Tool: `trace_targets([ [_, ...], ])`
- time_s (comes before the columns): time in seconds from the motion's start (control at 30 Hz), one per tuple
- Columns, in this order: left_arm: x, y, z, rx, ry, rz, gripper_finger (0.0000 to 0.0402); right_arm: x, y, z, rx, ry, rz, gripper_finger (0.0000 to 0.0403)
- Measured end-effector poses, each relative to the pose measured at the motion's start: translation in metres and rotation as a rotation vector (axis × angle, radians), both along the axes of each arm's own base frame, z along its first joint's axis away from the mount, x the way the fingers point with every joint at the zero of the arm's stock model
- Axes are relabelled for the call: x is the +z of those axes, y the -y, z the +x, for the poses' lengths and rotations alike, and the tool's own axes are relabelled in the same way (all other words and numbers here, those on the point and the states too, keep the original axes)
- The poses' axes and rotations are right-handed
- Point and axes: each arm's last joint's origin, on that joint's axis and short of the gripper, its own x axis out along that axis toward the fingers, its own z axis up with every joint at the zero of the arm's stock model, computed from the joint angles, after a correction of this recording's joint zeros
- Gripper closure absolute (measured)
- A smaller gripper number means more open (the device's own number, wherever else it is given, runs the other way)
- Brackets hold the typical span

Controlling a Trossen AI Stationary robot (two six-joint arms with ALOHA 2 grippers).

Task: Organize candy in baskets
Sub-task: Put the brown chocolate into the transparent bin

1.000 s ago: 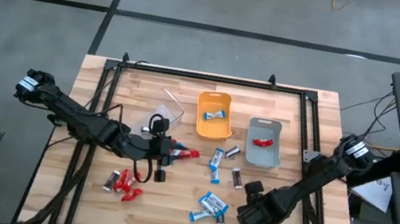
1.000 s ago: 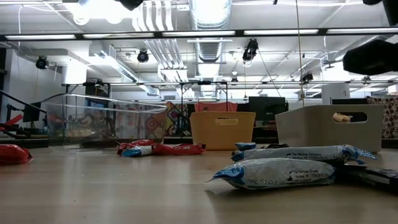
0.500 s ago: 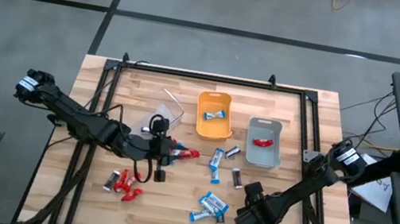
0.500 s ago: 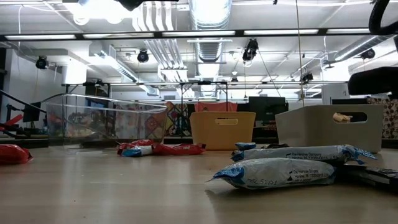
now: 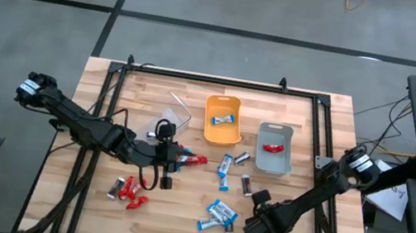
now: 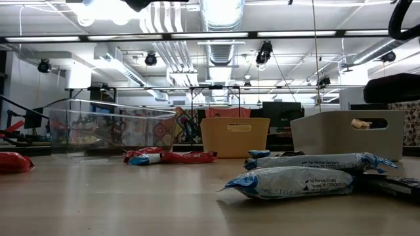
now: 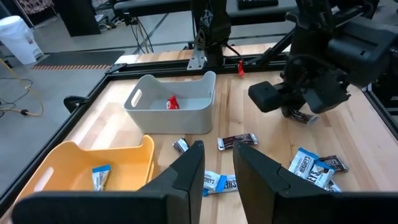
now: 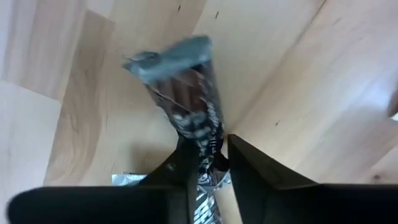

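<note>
The right hand (image 8: 208, 162) is clamped on a dark silver-grey candy bar (image 8: 186, 99) just above the bench (image 5: 173, 228), near its front edge. The left hand (image 7: 217, 165) hovers mid-bench with fingers nearly together, holding nothing visible. The orange basket (image 5: 221, 120) contains one blue-and-white bar; the grey basket (image 5: 274, 148) one red bar.

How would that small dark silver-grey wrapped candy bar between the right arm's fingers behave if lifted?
The dark silver-grey wrapped candy bar is small and slim, so probably light. Its crimped foil end looks floppy, and the glossy wrapper may slip. The right pincer has it near one end, so it might droop or swing.
</note>
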Motion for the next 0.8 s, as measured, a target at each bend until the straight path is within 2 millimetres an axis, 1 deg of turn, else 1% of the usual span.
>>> trace_targets([
  [0.13, 0.000, 0.000, 0.000, -0.002, -0.002, 0.005, 0.0332, 0.006, 0.000, 0.000, -0.004, 0.017, 0.011, 0.0365],
  [0.23, 0.000, 0.000, 0.000, -0.010, -0.006, 0.027, 0.0332, 0.016, 0.000, 0.002, -0.009, 0.049, 0.027, 0.0369],
  [0.33, 0.000, 0.000, 0.000, -0.019, -0.011, 0.049, 0.0332, 0.031, 0.004, 0.006, -0.034, 0.118, 0.021, 0.0369],
  [0.47, -0.007, 0.003, 0.005, -0.046, -0.035, 0.053, 0.0332, 0.055, 0.019, 0.015, -0.138, 0.286, -0.051, 0.0369],
  [0.63, -0.022, 0.010, 0.020, -0.087, -0.042, 0.061, 0.0331, 0.088, 0.045, 0.027, -0.312, 0.543, -0.180, 0.0369],
  [0.73, -0.029, 0.014, 0.029, -0.086, -0.017, 0.055, 0.0331, 0.103, 0.057, 0.035, -0.397, 0.705, -0.235, 0.0369],
  [0.8, -0.033, 0.016, 0.034, -0.085, -0.005, 0.054, 0.0331, 0.110, 0.065, 0.040, -0.447, 0.801, -0.281, 0.0369],
])
